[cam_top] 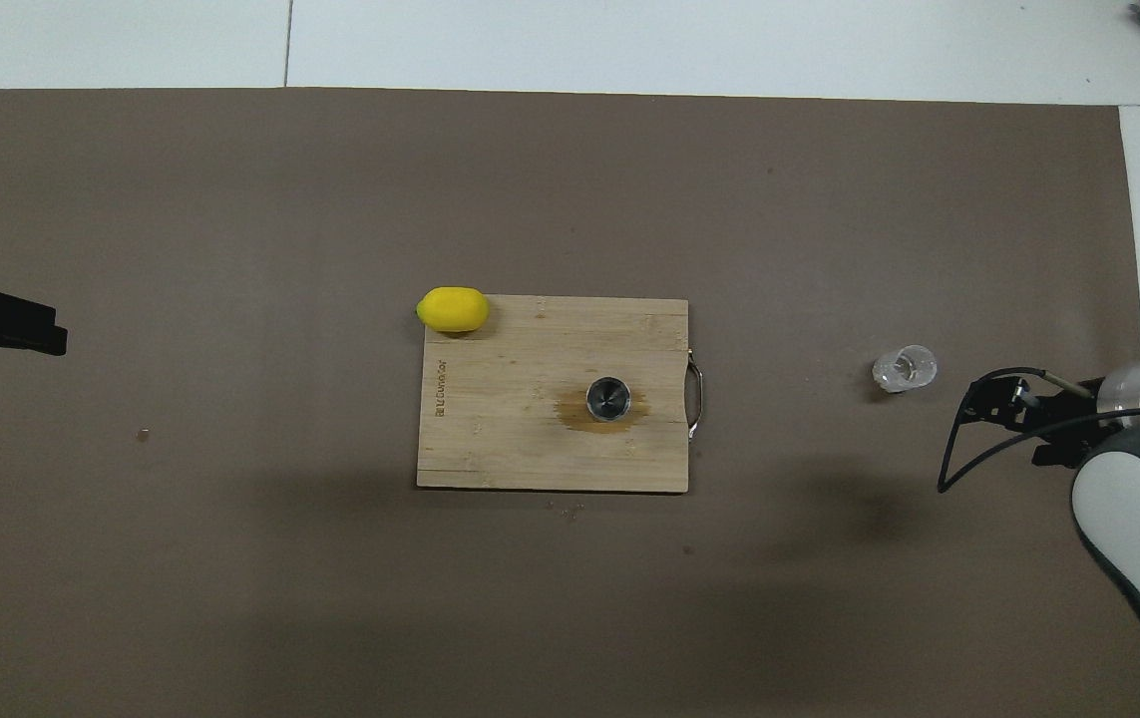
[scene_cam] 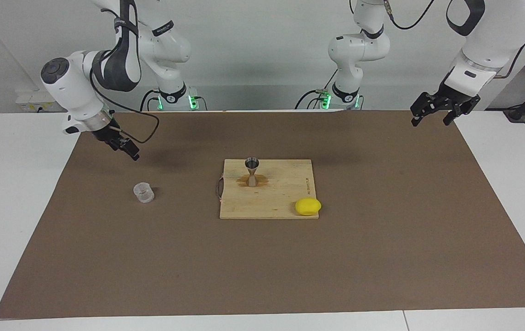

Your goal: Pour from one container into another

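White table [scene_cam: 9,207] covered by a large brown mat [scene_cam: 381,239]; wooden cutting board [scene_cam: 280,202] at the mat's middle, metal handle [cam_top: 697,399] on the edge toward the right arm's end; right arm comes in over that end of the mat, right gripper [scene_cam: 127,148] raised over bare mat just beside the cup, fingers apart, nothing held; left arm waits at its own end, left gripper [scene_cam: 439,110] up over the middle of that end of the mat, fingers spread wide, empty; yellow lemon [scene_cam: 308,206] on the board's corner farthest from the robots, toward the left arm's end, overhanging the edge; metal hourglass jigger [scene_cam: 252,172] upright on the board, nearer the robots than the lemon, standing in a brownish wet stain [cam_top: 629,419]; clear plastic cup [scene_cam: 143,192] upright on the mat, well apart from the board toward the right arm's end, touched by nothing; contents of the cup cannot be made out.
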You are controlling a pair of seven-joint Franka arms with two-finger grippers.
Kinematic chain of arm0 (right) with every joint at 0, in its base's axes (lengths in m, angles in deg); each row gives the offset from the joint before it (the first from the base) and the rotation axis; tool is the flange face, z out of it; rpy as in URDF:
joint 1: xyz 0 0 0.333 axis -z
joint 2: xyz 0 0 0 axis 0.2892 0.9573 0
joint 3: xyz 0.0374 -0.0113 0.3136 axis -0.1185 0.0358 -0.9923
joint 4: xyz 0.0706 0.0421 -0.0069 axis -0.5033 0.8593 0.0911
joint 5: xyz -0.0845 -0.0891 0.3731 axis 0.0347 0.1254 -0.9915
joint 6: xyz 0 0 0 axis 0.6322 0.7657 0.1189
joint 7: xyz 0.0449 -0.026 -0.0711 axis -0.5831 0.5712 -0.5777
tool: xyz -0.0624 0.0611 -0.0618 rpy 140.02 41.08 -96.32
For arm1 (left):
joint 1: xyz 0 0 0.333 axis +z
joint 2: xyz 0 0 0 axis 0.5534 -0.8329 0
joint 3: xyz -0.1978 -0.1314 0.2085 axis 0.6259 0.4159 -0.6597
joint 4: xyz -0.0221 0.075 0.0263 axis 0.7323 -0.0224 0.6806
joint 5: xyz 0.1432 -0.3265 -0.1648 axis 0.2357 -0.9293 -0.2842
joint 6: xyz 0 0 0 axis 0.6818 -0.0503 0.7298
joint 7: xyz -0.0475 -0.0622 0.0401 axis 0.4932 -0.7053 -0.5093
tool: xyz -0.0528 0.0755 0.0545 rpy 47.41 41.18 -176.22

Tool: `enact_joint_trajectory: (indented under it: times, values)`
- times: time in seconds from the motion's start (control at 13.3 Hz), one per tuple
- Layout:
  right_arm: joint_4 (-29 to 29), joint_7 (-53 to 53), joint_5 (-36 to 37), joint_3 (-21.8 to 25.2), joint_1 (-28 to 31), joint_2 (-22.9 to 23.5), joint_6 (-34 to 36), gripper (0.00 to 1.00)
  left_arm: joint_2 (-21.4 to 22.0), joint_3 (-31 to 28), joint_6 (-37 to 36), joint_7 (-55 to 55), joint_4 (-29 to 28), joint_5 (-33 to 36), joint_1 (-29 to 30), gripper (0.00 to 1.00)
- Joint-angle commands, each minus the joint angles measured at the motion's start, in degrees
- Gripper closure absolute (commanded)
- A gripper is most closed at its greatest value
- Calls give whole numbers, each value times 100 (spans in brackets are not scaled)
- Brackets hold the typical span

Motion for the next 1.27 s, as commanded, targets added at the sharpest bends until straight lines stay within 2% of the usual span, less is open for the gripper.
enact_joint_trajectory:
  times: [0.0,0.3,0.53,0.75,1.05,1.2]
  values:
    - [-838,-163,410,-15,-285,110,639,0,86,-15,36,74,-86,107,-29,0]
    - [-2647,-137,824,-7,-883,750,1719,0,86,-15,27,74,-77,107,-37,0]
    - [-3221,-180,1095,-33,-954,831,1800,0,86,-15,27,74,-77,107,-37,0]
    - [-3416,-338,1054,-86,-1086,849,1862,0,95,-23,-8,117,-60,107,-11,0]
    - [-3338,-1014,457,-16,-824,770,2178,0,95,-32,-8,135,-69,194,-11,0]
    - [-3390,-1174,473,-15,-848,796,2248,0,95,-32,-17,135,-69,204,-20,0]
